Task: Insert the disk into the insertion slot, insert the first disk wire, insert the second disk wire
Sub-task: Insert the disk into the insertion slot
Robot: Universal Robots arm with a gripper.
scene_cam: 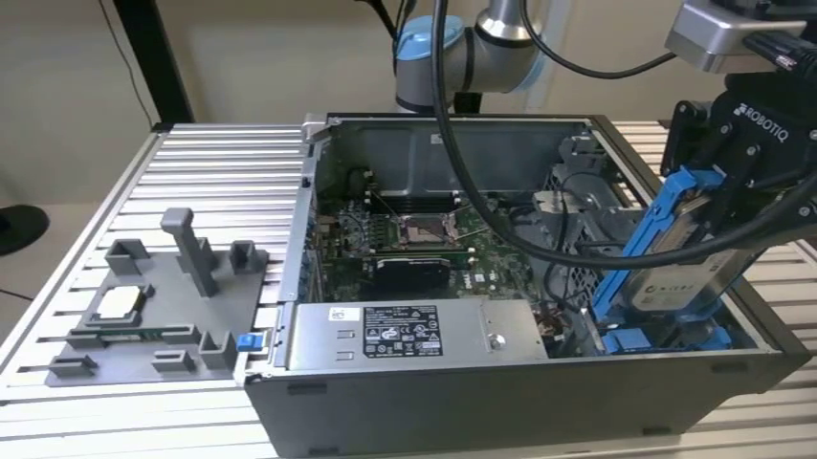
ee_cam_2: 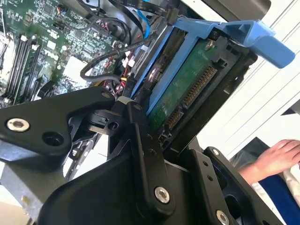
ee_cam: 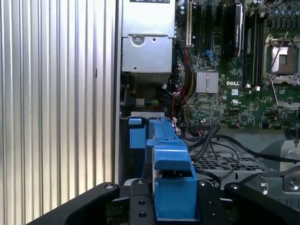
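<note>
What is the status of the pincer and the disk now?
Pincer shut on flat silver hard disk in blue plastic caddy. Disk tilted, lower end inside open grey computer case, not seated. Black cables close beside it.

Smooth blue plastic frames the silver metal disk point(scene_cam: 674, 282); the ribbed table point(scene_cam: 191, 163) is matt metal.

Pincer point(scene_cam: 715, 212) covers part of the disk point(scene_cam: 674, 279) (upper end).

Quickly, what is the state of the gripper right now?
Gripper: jaws closed on the disk, holding it tilted over the open computer case.
</note>
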